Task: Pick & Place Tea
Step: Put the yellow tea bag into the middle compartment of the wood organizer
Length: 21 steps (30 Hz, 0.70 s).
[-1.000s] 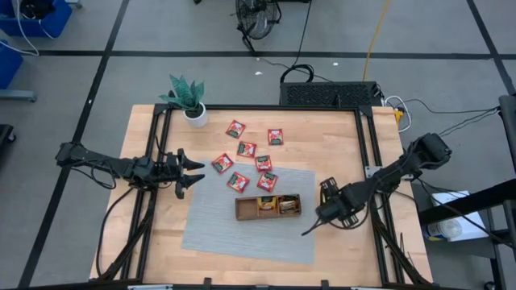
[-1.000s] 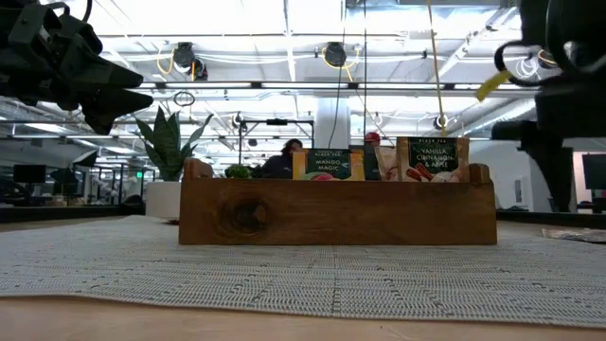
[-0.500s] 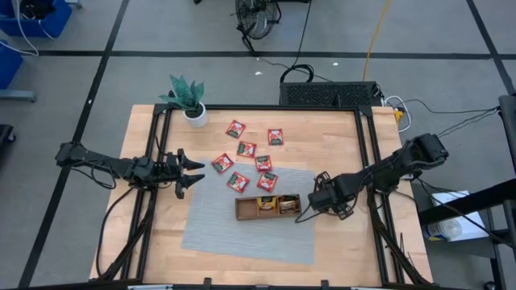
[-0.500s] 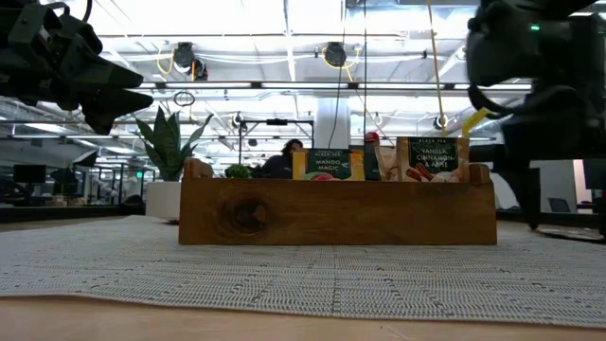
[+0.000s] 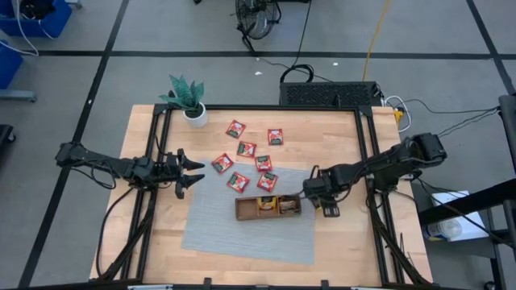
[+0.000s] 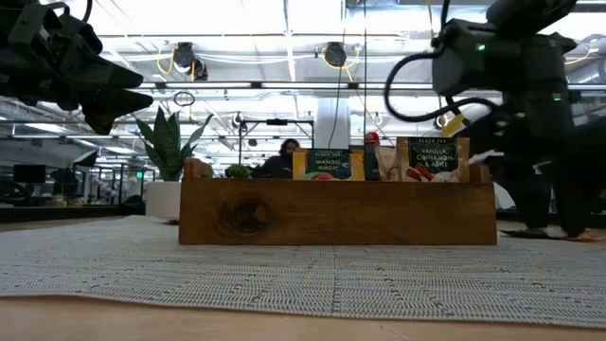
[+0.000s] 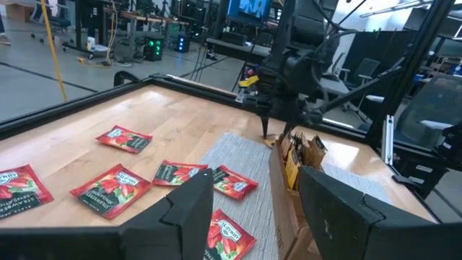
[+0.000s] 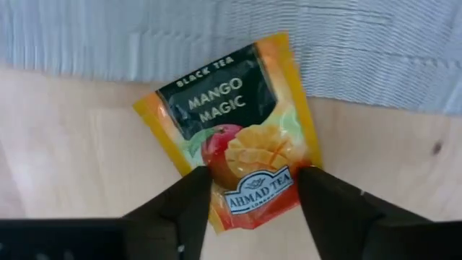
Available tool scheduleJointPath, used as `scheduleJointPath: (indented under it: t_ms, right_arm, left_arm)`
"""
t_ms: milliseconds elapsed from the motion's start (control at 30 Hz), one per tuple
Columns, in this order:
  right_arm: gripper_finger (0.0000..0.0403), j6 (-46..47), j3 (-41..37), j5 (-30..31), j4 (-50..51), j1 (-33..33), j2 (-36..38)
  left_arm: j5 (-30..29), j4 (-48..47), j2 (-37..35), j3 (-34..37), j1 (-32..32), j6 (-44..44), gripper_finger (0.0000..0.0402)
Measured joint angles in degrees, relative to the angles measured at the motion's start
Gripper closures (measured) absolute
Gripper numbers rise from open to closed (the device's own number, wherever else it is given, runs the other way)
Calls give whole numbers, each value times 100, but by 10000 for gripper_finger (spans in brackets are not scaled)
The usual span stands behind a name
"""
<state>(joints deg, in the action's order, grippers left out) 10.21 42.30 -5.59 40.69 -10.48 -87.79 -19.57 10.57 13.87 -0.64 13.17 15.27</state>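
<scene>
- Pale wooden desk (image 5: 339, 137) framed by black rails; grey woven mat (image 5: 242, 229) laid across its near half.
- Brown tray (image 5: 268, 206) on the mat, sachets upright inside.
- Right tool (image 5: 316, 196) just off the tray's right end, fingers apart around a mango sachet (image 8: 237, 130) lying flat across the mat's edge.
- Left tool (image 5: 192, 171) open, hovering at the mat's left edge.
- Red sachets (image 5: 247, 149) scattered farther back.
- Potted plant (image 5: 189, 98) at the far left corner.
- Beyond: an open hall with ceiling lights.
</scene>
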Motion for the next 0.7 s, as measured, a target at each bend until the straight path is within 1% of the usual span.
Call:
scheduleJointPath:
  t_ms: [100, 200, 300, 333, 467, 633, 700]
  right_arm:
    - [264, 295, 0, -203, 8, 72, -4]
    - [320, 420, -4, -348, 36, 83, -7]
    - [382, 513, -4, -391, 32, 46, -3]
    - [391, 568, -4, -367, 22, 29, 19]
    - [401, 676, -4, -153, -110, -154, 68]
    - [401, 795, -11, 637, -212, -410, 296]
    - [390, 764, -24, 732, -217, -444, 414]
  left_arm:
    - [0, 0, 0, 0, 0, 0, 197]
    - [0, 0, 0, 0, -1, -1, 197]
    - [0, 0, 0, 0, 0, -2, 197]
    - [0, 0, 0, 0, -2, 0, 197]
    - [0, 0, 0, 0, 0, -2, 197]
    - [0, 0, 0, 0, -1, 0, 197]
    - [0, 0, 0, 0, 0, -1, 197]
